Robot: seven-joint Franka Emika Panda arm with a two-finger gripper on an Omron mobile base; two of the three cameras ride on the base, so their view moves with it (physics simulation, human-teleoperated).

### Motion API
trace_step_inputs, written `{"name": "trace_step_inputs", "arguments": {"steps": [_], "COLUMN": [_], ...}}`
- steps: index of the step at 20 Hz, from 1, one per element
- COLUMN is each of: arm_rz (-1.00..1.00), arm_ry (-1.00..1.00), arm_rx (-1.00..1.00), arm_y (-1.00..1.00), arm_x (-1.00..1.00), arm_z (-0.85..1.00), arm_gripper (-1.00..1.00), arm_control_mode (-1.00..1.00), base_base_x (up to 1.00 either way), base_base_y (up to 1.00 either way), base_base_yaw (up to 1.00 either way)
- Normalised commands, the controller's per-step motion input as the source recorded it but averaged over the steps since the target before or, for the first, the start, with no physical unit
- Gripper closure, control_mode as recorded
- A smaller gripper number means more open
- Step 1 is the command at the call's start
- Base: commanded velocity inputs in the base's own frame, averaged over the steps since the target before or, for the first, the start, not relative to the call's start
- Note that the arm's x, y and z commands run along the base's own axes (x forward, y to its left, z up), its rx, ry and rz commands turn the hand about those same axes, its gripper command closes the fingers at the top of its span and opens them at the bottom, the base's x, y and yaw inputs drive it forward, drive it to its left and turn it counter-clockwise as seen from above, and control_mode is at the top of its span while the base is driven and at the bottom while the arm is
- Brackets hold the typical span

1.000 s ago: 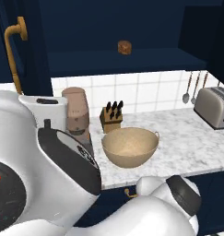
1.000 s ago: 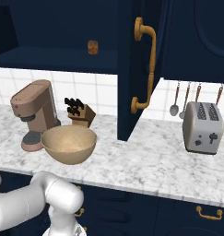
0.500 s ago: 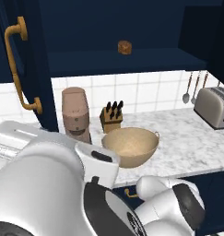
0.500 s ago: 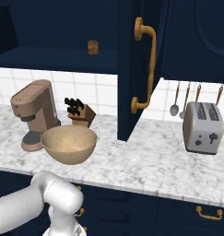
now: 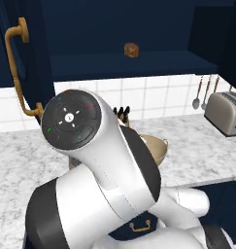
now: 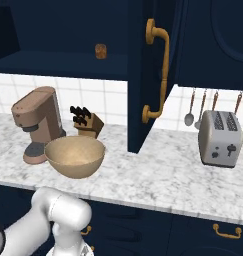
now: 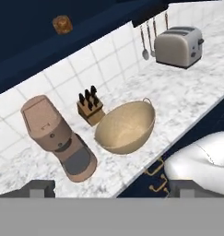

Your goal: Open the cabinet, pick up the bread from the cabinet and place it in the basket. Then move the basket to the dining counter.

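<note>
1. The gripper (image 7: pixel 109 189) hangs back from the counter (image 6: pixel 158 175), jaws wide apart, holding nothing.
2. Near the marbled counter's front edge sits the basket (image 7: pixel 126 127), a tan, speckled bowl, beside the coffee machine (image 7: pixel 58 138) and knife block (image 7: pixel 90 107).
3. Farthest, the bread (image 7: pixel 62 24), a small brown, apparently crusty lump, lies on the shelf of the open navy cabinet (image 6: pixel 68 60).

Cabinet (image 6: pixel 143 75): matt dark navy paint, curved brass-look metal handle (image 6: pixel 158 70); surface (image 6: pixel 158 175): white-grey marbled stone, smooth; basket (image 7: pixel 126 127): tan, speckled woven-look, matt; bread (image 7: pixel 62 24): brown, rough crust; toaster (image 6: pixel 220 138): brushed silver metal; coffee machine (image 6: pixel 38 122): dull pinkish-brown plastic; knife block (image 6: pixel 90 124): wood; backsplash (image 5: pixel 158 97): glossy white tile.
</note>
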Motion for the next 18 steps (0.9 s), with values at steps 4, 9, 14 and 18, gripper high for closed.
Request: {"name": "trace_step_inputs", "arguments": {"steps": [4, 9, 14, 18], "arm_rz": [0.10, 0.12, 0.00, 0.03], "arm_ry": [-0.10, -0.36, -0.18, -0.04], "arm_rx": [0.03, -0.04, -0.30, -0.41], "arm_y": [-0.99, -0.66, -0.26, -0.56], "arm_x": [1.00, 0.15, 0.48, 0.12], "arm_z": [-1.00, 0.12, 0.15, 0.15], "arm_gripper": [-1.00, -1.00, -1.00, -1.00], "arm_control_mode": [-1.00, -1.00, -1.00, -1.00], "base_base_x": [0.00, 0.00, 0.00, 0.00], "base_base_y": [0.00, 0.00, 0.00, 0.00], "base_base_yaw": [0.00, 0.00, 0.00, 0.00]}}
